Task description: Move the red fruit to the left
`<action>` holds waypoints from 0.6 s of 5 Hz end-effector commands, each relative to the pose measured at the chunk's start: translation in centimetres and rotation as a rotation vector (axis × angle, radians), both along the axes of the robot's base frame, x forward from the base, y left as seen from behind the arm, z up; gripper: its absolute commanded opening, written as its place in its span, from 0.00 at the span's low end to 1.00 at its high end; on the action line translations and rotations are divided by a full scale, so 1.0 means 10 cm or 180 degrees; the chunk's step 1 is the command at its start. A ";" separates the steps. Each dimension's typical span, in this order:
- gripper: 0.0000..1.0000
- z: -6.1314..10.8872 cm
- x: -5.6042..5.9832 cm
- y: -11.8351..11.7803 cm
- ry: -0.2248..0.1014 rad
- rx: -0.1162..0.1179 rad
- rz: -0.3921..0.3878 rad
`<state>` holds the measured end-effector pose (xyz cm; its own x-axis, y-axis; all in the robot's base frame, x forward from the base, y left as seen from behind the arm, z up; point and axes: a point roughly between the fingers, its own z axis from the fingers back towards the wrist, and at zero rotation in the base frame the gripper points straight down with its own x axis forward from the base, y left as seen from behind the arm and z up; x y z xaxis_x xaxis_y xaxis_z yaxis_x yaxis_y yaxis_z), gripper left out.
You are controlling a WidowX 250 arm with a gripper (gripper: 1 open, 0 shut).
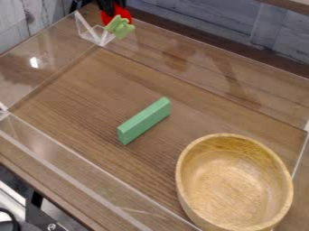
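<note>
My narrow end effector (110,13) grips the strawberry (117,22) at the worktop's (200,68) far left corner, beside a clear plastic holder (93,31); going lower or farther left could knock the holder and jar the fruit loose.

claw (107,11) dark and blurred, its fingertips indistinct, robot arm cut off by top edge
</note>
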<state>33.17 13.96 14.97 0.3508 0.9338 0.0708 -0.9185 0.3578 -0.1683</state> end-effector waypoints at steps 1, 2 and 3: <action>0.00 0.23 0.12 0.15 -0.0170 0.0120 -0.0095; 0.00 0.11 0.13 0.25 -0.0131 0.0132 0.0040; 0.00 0.02 0.15 0.26 -0.0110 0.0154 0.0065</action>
